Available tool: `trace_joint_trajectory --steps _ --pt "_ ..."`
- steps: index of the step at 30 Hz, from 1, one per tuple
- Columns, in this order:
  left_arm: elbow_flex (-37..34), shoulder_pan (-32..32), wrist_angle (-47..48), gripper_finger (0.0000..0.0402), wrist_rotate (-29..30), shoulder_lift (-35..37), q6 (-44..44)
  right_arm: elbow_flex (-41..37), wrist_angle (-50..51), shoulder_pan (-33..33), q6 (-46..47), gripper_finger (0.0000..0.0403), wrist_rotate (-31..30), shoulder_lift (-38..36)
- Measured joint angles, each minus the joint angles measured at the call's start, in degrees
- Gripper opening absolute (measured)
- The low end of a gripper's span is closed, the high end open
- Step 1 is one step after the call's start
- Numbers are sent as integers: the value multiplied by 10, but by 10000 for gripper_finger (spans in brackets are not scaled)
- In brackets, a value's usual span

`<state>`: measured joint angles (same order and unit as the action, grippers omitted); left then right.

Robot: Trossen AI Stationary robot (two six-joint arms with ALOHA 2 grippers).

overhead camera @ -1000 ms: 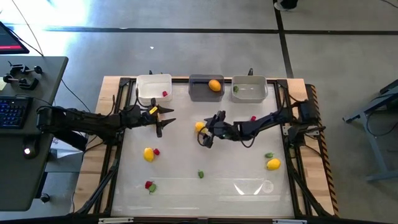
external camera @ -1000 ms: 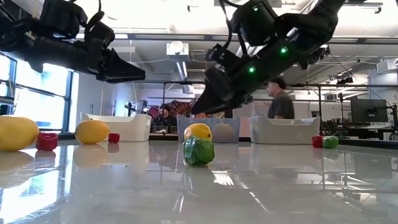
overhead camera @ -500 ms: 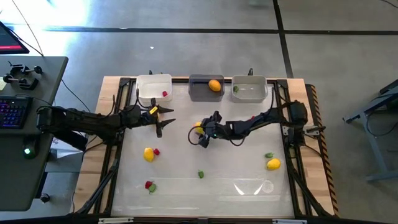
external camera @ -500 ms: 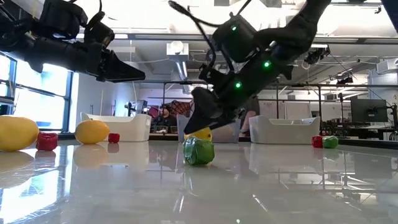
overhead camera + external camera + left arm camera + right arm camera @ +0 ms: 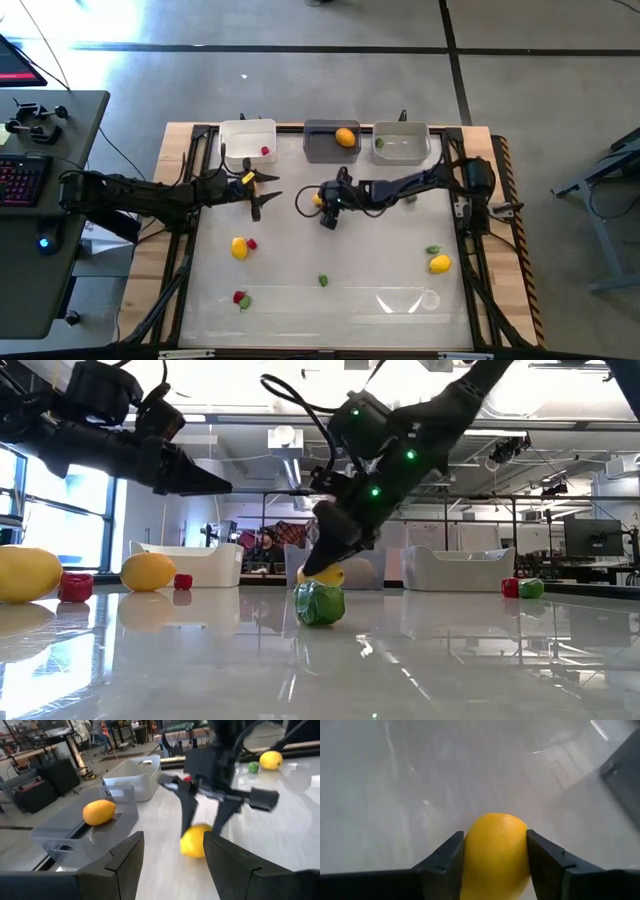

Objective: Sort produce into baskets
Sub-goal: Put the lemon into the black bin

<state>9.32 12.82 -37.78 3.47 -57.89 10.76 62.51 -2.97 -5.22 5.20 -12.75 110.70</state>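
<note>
White tabletop (image 5: 330, 300): my right gripper (image 5: 495, 851), fingers closed, grips the yellow fruit (image 5: 496, 851); left gripper (image 5: 258, 190) waits open, farther left.

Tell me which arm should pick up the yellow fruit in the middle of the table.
Right. The right gripper already straddles the yellow fruit, a finger on each side, jaws closed on it. The left gripper hovers apart from it, nearer the white basket.

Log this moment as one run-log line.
right gripper: jaws closed on yellow fruit mid-table, not lifted | left gripper: open, waiting near white basket | dark grey basket: one orange fruit
</note>
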Motion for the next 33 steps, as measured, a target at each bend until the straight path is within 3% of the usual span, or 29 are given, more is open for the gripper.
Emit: trace_joint_trajectory --steps 9,12,18,21,25,33 --pt "0 0 24 191 6 0 -5 118 159 -103 -282 155 4 -39" --pt "0 0 23 191 15 0 0 137 155 -159 -407 154 77 -40" --pt "0 0 14 191 24 0 9 152 134 -256 -539 154 208 -38" --pt "0 0 10 191 24 0 11 152 111 -277 -547 154 236 -33" --pt "0 0 6 191 24 0 10 157 93 -279 -501 154 228 -19" --pt "0 0 6 191 24 0 4 221 211 -277 -327 154 202 20"
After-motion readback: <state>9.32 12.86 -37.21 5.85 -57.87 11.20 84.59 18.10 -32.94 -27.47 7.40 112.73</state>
